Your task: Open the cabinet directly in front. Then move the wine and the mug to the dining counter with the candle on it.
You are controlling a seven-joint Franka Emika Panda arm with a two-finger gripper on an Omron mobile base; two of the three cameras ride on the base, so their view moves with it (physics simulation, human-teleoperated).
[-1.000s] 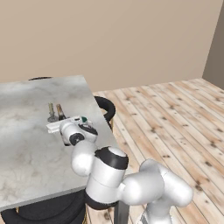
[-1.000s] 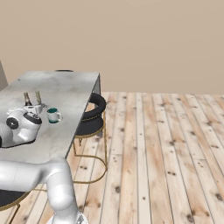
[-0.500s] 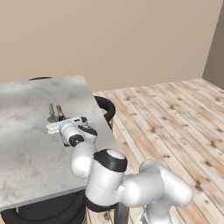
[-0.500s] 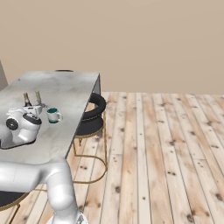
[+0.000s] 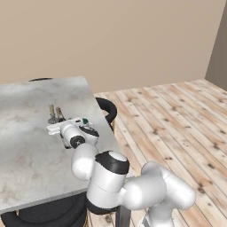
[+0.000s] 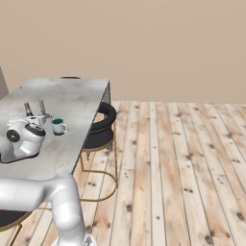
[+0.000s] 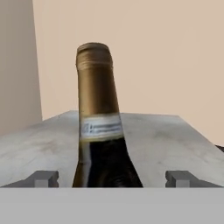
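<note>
The wine (image 7: 103, 131), a dark bottle with a gold neck and pale label, stands upright on the marble dining counter (image 5: 26, 155). My gripper (image 7: 112, 178) is open, one fingertip on each side of the bottle with a gap to the glass. The bottle's neck (image 5: 59, 114) rises just beyond my hand, with the candle (image 5: 52, 113) beside it. From the right, the wine (image 6: 28, 109) and the candle (image 6: 42, 106) stand behind my gripper (image 6: 33, 120). The teal and white mug (image 6: 59, 126) sits on the counter just to the right of the hand. The cabinet is out of view.
A black round chair (image 6: 98, 127) with gold legs is tucked against the counter's right edge. Plank flooring (image 6: 178, 158) spreads to the right, up to a beige wall (image 5: 133, 40). The counter's right edge (image 5: 106, 128) runs close to the mug.
The fingers have spread away from the wine bottle, which stays standing on the counter. The arm, mug and candle have not shifted.
</note>
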